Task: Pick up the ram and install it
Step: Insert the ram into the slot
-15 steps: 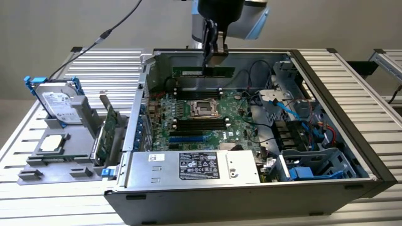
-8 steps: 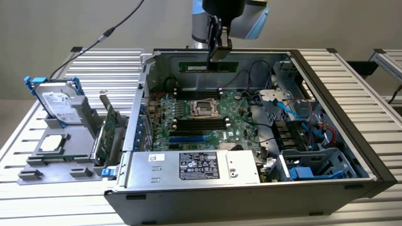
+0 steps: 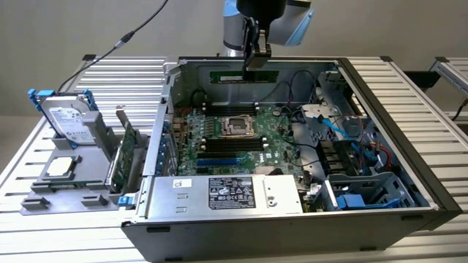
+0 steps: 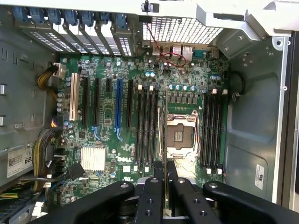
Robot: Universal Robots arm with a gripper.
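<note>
The ram [image 3: 244,75], a narrow green stick with a white label, hangs level in the air over the far side of the open computer case [image 3: 380,98]. My gripper [image 3: 257,59] is shut on its upper edge. In the wrist view the ram [image 4: 166,140] appears edge-on as a thin line running out from between the black fingers [image 4: 159,173]. It hovers above the motherboard [image 4: 107,135], between the CPU socket [image 4: 180,137] and a bank of black memory slots [image 4: 147,126]. Another bank of slots [image 4: 211,128] lies on the socket's other side.
Beside the case, at the exterior view's left, a grey holder [image 3: 44,192] carries a hard drive [image 3: 69,120], a large green expansion card [image 3: 128,156] and a processor [image 3: 62,164]. The power supply [image 3: 227,194] fills the case's near end. Blue cables [image 3: 329,123] and drive bays [image 3: 365,192] sit at the right.
</note>
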